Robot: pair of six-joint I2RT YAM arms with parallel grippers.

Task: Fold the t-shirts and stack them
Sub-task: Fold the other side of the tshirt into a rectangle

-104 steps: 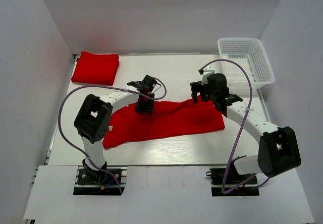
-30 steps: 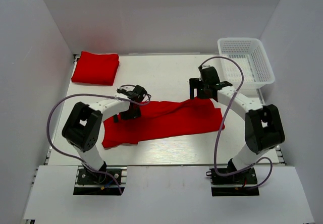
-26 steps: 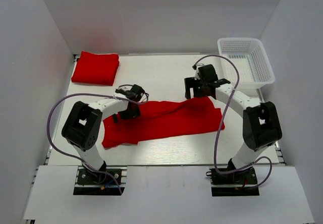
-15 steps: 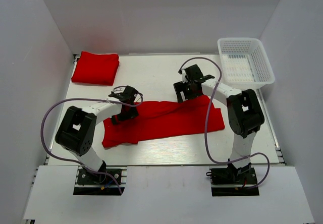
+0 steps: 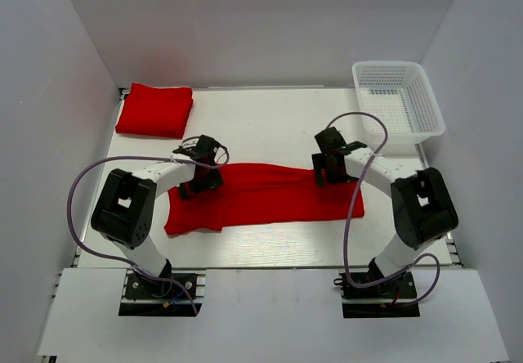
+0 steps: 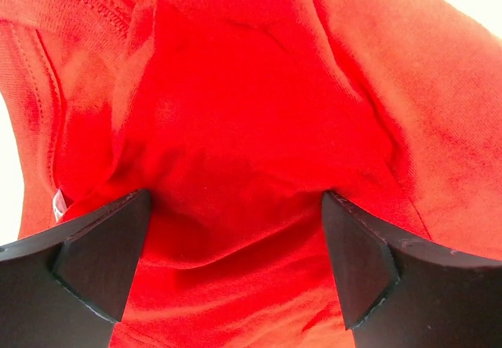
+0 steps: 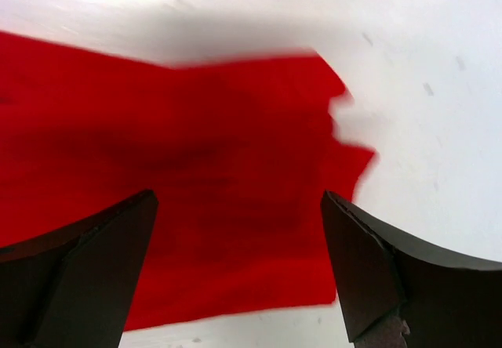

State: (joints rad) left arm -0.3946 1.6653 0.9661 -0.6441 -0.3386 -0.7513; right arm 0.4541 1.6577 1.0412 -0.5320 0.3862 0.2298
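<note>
A red t-shirt (image 5: pixel 261 195) lies as a long band across the middle of the tabletop (image 5: pixel 270 126). The left tool (image 6: pixel 235 230) is spread at its left end, with cloth bulging between the fingers. The right tool (image 7: pixel 235 238) is spread over its right end. A folded t-shirt (image 5: pixel 155 109) lies at the far-left corner, and a basket (image 5: pixel 388 64) stands far right.

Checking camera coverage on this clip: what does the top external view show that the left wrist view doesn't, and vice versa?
Only the top external view shows the folded t-shirt at the far left, the white basket and the right gripper. Only the left wrist view shows a stitched seam and a small white tag on the fabric. Both show the spread t-shirt and the left gripper, its jaws open.
</note>
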